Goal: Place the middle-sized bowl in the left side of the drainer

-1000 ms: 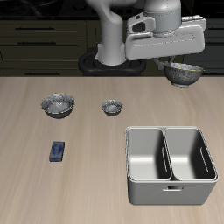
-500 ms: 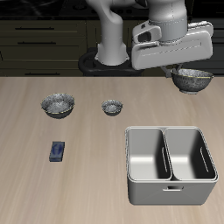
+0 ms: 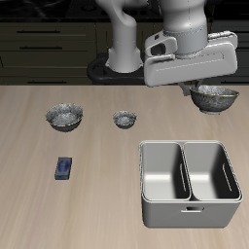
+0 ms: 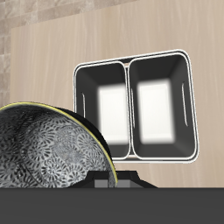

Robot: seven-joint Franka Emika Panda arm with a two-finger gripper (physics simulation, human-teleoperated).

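While gripped aloft, middle-sized bowl (image 3: 215,97) beyond drainer (image 3: 188,216).

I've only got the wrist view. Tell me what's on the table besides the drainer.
Observer: Two more grey bowls, the widest bowl and the smallest bowl, stand apart from each other, farther back than the drainer.
Operator: List anything else.
Observer: A small blue block lies nearer the front edge than the widest bowl.
Operator: Give me the held bowl's position.
Observer: The middle-sized bowl is raised clear of the table. It appears farther back than the drainer and is not yet over it.
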